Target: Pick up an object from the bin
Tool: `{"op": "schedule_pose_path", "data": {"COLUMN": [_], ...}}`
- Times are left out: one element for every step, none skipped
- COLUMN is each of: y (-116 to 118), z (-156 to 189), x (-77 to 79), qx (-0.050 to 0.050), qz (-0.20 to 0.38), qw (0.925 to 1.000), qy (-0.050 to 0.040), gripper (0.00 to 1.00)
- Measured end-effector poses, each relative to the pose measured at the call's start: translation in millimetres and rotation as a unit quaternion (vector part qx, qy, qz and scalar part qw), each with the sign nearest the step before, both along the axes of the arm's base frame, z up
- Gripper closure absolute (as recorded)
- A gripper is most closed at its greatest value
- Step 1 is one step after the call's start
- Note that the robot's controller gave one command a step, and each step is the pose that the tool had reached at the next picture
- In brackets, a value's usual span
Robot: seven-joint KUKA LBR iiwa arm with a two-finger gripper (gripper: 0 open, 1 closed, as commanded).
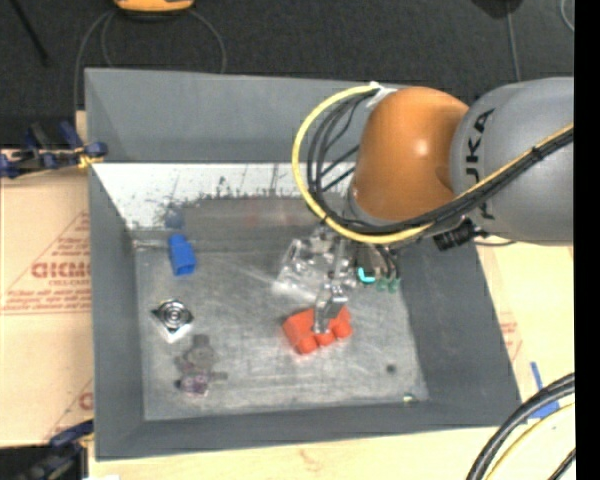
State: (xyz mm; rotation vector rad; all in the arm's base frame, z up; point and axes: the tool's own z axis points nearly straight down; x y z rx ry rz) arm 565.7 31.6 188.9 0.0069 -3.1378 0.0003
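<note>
The orange wrist cover (405, 153) hangs above the gripper (328, 320), which is down at a red block (302, 336) right of the bin's centre. Whether the gripper is open or closed cannot be told. A clear plastic piece (295, 268) lies just beyond the block.

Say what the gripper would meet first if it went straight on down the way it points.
Most likely the red blocky object in the middle of the bin, lying directly under the gripper; whether they already touch is unclear from this angle.
</note>
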Motion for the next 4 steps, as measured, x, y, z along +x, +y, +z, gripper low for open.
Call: {"op": "schedule_pose_path", "data": {"y": [2,-38,-37,-61], "z": [-87,-115,-111,22], "x": [-5.5,-18.6,-14.4,-18.2], "qx": [0.001,0.002,0.002,-0.001], "qz": [-0.072,-0.036,-0.036,-0.032], "qw": [0.9974,0.9993,0.9992,0.9995], "qy": [-0.0056,-0.0088,-0.0160,-0.0078], "gripper": [0.00,0.00,1.00,1.00]}}
